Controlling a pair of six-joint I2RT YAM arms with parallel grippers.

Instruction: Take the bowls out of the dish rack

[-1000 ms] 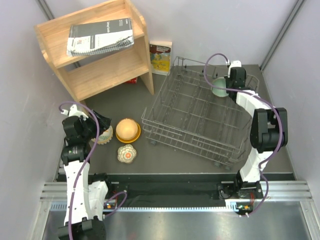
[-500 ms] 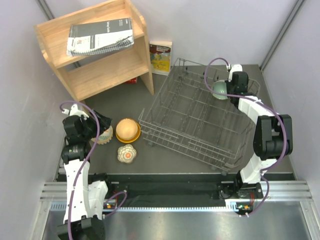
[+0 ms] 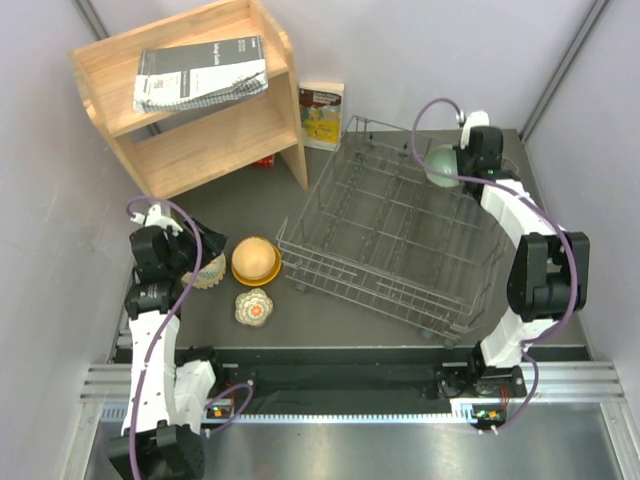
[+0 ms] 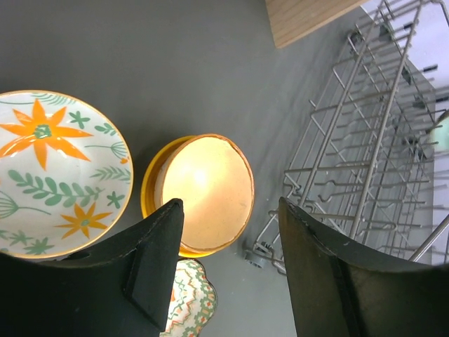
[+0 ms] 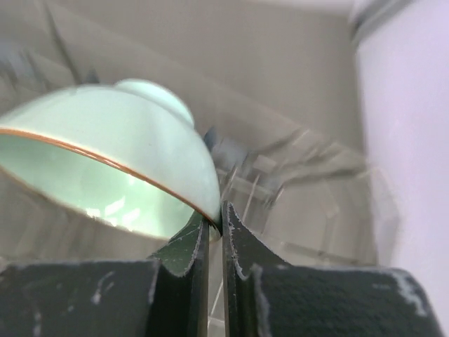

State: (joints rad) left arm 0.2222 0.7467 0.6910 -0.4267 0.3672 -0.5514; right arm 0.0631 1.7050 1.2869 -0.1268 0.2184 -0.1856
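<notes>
The grey wire dish rack [image 3: 390,240] sits at centre right. My right gripper [image 3: 457,166] is shut on the rim of a pale teal-green bowl [image 3: 441,166], held tilted above the rack's far right corner; the rim sits pinched between the fingers [image 5: 214,219] under the bowl [image 5: 119,158]. On the table left of the rack [image 4: 372,140] lie an orange-yellow bowl [image 4: 156,184] with a tan-peach bowl [image 4: 207,191] nested in it, a white bowl with orange flowers [image 4: 56,168] and a scalloped cream bowl [image 4: 191,309]. My left gripper [image 4: 228,270] hangs open above them, holding nothing.
A wooden shelf [image 3: 190,100] with a spiral-bound book [image 3: 200,72] stands at the back left. A small book [image 3: 321,115] leans on the back wall beside it. Grey walls close in on both sides.
The right gripper has carried the teal bowl up and slightly toward the back right. The rack has shifted a little to the left. The left gripper's fingers have narrowed slightly.
</notes>
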